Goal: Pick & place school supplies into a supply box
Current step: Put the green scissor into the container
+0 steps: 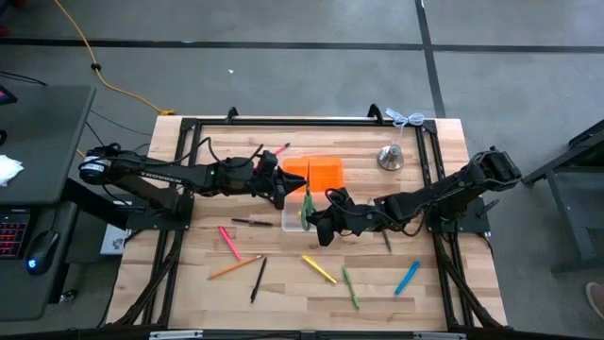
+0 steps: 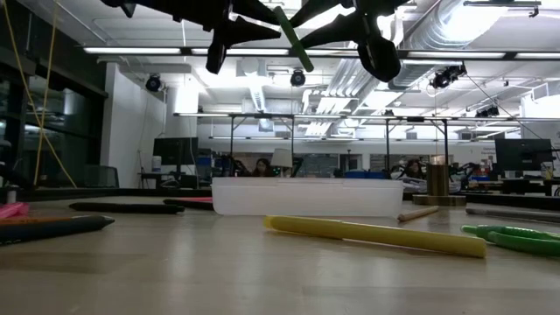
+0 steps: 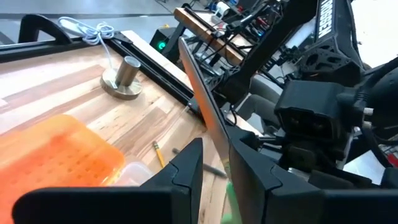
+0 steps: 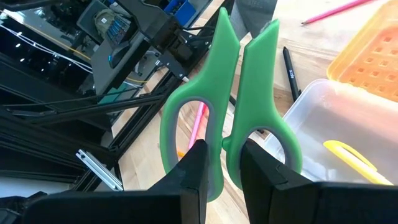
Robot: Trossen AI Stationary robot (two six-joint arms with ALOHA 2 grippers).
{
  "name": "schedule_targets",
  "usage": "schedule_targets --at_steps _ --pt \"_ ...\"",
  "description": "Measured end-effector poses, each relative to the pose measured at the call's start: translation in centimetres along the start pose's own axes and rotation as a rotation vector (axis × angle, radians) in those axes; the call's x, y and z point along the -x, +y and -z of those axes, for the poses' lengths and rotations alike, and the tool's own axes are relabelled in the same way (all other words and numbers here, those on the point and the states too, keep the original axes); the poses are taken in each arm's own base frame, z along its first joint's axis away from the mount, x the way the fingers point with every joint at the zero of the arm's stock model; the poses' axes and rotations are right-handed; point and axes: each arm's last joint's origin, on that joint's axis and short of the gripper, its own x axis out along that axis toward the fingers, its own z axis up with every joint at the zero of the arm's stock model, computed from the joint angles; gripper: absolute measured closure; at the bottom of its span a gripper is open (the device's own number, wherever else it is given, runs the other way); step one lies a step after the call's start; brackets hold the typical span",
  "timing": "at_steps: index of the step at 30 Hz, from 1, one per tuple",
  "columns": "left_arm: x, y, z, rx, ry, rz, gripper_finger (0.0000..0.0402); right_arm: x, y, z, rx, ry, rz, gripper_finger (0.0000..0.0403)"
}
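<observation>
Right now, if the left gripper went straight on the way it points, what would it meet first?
Probably the right gripper, holding the green scissors just ahead of the left gripper; depth is unclear.

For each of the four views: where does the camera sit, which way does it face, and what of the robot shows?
High: overhead, straight down; both arms, supply box.
Low: table-top height, level across; grippers overhead, box.
Left wrist: on the left arm; left gripper pinching the scissors' blade.
Right wrist: on the right arm; right gripper clamping the scissors by their handles.
Shared: scissors, box.
</observation>
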Motion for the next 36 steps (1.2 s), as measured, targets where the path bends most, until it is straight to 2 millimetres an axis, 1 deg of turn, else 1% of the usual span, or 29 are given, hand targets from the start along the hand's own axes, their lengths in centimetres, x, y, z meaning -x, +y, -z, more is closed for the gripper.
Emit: schedule_targets --at_steps 11,22,36 --pt "0.0 0.1 -0.1 0.003 -0.022 -0.029 0.0291 -0.3 -0.4 -0.5 -0.006 -0.015 0.018 0.0349" --pt "-0.3 1.7 -1.2 0.065 -0.025 -0.035 0.0291 -0.6 -1.3 -0.9 -0.013 -0.010 0.083 0.0350" --pt "-0.3 1.8 -1.3 0.061 -0.031 -0.044 0.0291 -1.1 -2.2 -2.1 -0.055 -0.032 0.111 0.0350"
